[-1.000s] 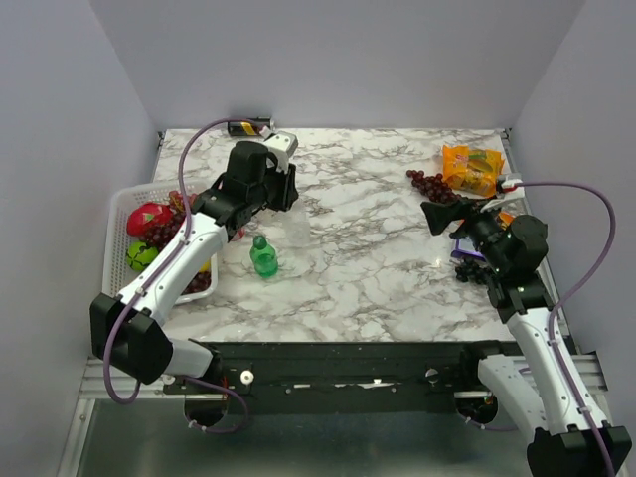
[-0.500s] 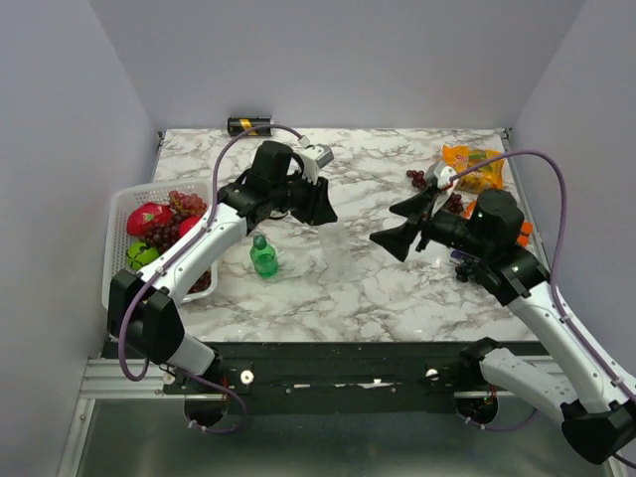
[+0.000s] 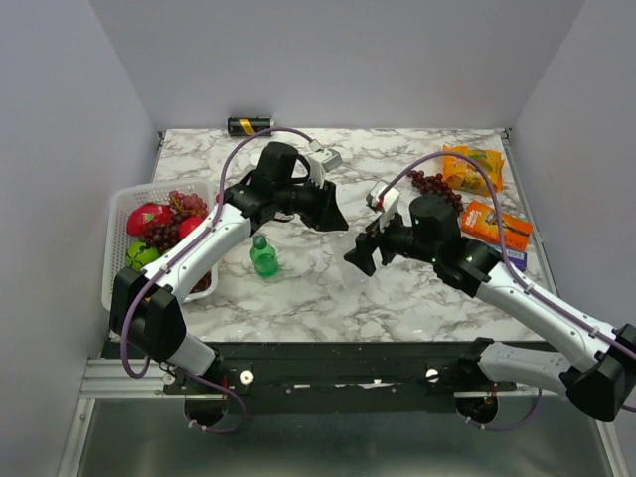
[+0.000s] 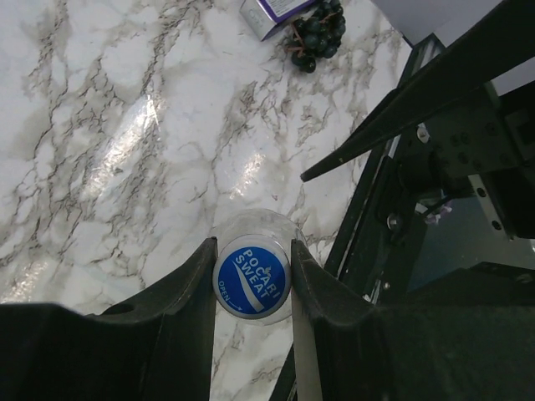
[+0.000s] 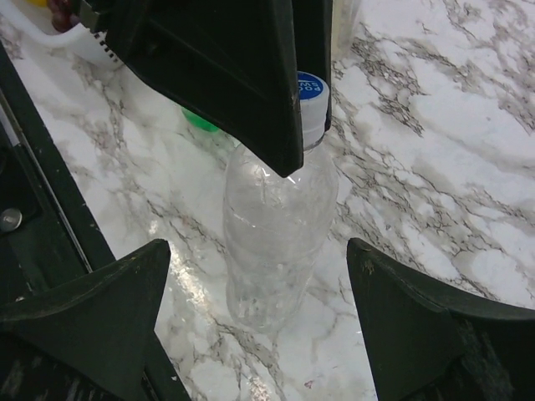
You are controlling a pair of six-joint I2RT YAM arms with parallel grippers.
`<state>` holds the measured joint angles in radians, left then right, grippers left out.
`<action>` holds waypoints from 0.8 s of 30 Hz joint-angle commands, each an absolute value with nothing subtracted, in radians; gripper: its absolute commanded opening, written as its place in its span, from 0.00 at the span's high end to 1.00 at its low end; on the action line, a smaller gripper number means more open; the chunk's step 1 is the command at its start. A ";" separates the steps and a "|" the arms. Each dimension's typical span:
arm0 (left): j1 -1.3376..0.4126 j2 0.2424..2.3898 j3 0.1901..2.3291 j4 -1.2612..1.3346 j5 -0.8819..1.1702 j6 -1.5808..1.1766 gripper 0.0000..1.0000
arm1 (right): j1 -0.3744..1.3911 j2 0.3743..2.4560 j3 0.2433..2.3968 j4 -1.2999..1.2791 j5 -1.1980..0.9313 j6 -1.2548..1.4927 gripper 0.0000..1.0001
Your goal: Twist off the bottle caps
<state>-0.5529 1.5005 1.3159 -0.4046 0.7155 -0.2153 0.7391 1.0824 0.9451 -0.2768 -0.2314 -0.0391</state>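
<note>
L gripper (image 4: pixel 252 261) pinching blue round cap (image 4: pixel 251 281) on large clear plastic bottle (image 5: pixel 280 221)
R gripper (image 5: pixel 257 255) gaping wide, flanking bottle's body, not touching.

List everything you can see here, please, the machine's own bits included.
clear bottle: one, see-through with a blue cap, mid-table, upright
green bottle: one, green, left of centre
can: one, black and gold, far edge
basket: one, white, left edge, holding red and green fruit and grapes
red grapes: one bunch, dark red, far right
snack packet: one, orange, far right corner
orange box: one, orange, right side
purple box: one, purple and white, beside the dark grapes
left claw: one, black, shut on the clear bottle's cap
right claw: one, black, open, a finger on either side of the bottle's body
</note>
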 commanded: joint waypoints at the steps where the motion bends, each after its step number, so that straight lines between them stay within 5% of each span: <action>1: -0.572 1.505 1.313 -0.356 0.819 -0.255 1.00 | 0.753 1.111 0.928 -0.213 -0.133 -0.054 0.07; 9: -0.587 1.496 1.282 -0.276 0.876 -0.307 1.00 | 0.762 1.183 0.914 -0.141 -0.182 -0.051 0.12; 17: -0.595 1.474 1.261 -0.244 0.839 -0.304 0.99 | 0.765 1.177 0.902 -0.110 -0.279 -0.029 0.61; 18: -0.595 1.468 1.258 -0.242 0.830 -0.296 0.94 | 0.765 1.174 0.900 -0.101 -0.284 -0.025 0.64; 19: -0.595 1.462 1.250 -0.239 0.816 -0.296 0.72 | 0.765 1.170 0.894 -0.098 -0.291 -0.022 0.71; 21: -0.595 1.440 1.241 -0.227 0.767 -0.290 0.44 | 0.765 1.157 0.891 -0.091 -0.293 -0.011 0.77; 22: -0.595 1.433 1.235 -0.227 0.744 -0.287 0.16 | 0.765 1.154 0.891 -0.091 -0.298 -0.006 0.79; 23: -0.595 1.418 1.230 -0.222 0.724 -0.287 0.01 | 0.765 1.144 0.891 -0.091 -0.301 -0.005 0.79; 24: -0.595 1.408 1.226 -0.222 0.669 -0.285 0.01 | 0.765 1.140 0.890 -0.087 -0.304 -0.002 0.79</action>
